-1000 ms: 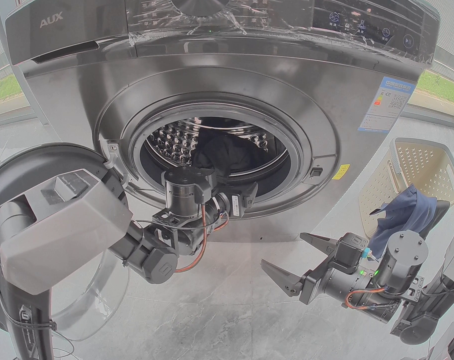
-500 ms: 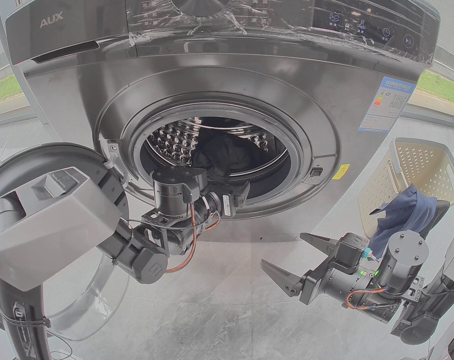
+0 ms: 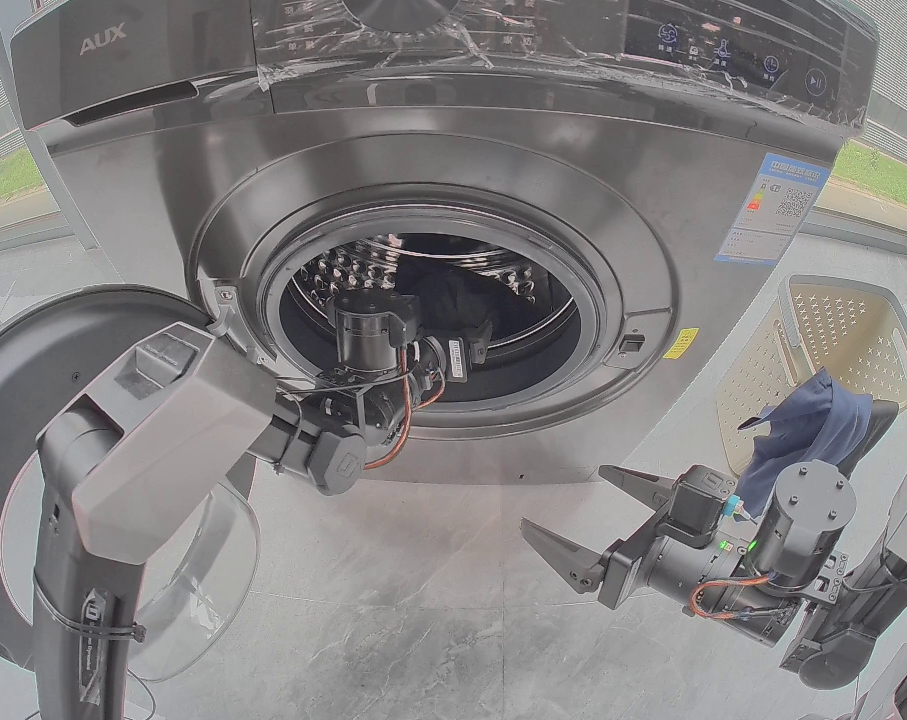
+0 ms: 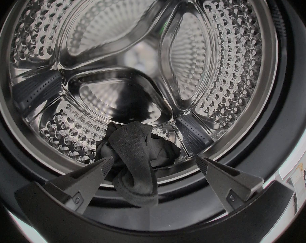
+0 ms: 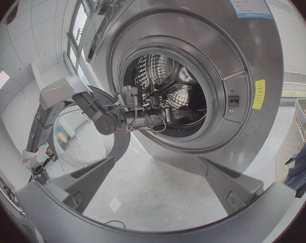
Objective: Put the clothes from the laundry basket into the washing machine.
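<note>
Washing machine [image 3: 454,152]: front-loader with the round mouth uncovered, steel drum [image 4: 126,51] visible inside.
Door [image 3: 34,372]: swung fully open, hanging off the washing machine's left side.
Left gripper [image 4: 153,159]: released, fingers spread wide, poked into the mouth of the washing machine at its lower lip; nothing clamped between the fingers.
Black garment [image 4: 136,159]: bunched at the front of the washing machine's drum, one fold drooping over the dark door seal, lying between the left gripper's fingers and brushing one of them.
Right gripper [image 3: 569,502]: released and empty, fingers apart, low over the floor [image 3: 454,592] in front of the washing machine, pointed toward its mouth, well apart from it.
Laundry basket [image 3: 844,322]: pale, perforated, standing upright just right of the washing machine.
Blue garment [image 3: 809,427]: draped over the laundry basket's near rim, outside the washing machine, behind the right arm's wrist.
</note>
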`<state>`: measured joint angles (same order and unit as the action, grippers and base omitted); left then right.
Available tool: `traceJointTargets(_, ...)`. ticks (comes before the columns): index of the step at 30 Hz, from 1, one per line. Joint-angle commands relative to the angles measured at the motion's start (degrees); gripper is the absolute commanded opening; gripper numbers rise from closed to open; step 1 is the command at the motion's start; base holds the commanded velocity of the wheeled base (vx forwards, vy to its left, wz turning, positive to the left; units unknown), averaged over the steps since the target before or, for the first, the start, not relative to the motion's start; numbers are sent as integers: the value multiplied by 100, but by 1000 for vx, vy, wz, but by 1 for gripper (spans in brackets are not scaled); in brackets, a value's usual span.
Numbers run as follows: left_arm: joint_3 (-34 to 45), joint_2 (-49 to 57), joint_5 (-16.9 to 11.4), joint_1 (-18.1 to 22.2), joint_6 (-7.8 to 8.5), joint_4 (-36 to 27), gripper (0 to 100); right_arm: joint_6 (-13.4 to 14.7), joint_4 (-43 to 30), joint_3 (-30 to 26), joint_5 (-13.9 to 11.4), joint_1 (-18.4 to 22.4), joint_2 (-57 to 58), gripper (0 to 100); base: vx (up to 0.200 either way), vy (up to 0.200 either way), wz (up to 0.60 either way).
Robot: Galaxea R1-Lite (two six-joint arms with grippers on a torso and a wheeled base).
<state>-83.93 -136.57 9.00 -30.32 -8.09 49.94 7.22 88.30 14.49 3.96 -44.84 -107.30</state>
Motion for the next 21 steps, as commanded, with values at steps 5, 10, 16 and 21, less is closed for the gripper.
traceJointTargets(5,-1292,-1038,-12,254,27,-582,0,-1,3,10,-1,1,8,100,0,0,0)
traceJointTargets(10,-1776,-1275,-12,254,18,-741,0,-1,3,10,-1,1,8,100,0,0,0)
traceJointTargets(16,-3041,-1653,67,263,-61,-802,0,-1,3,18,-1,10,16,100,0,0,0)
traceJointTargets(21,-3066,-1653,85,290,-316,-758,0,-1,3,18,-1,1,16,100,0,0,0)
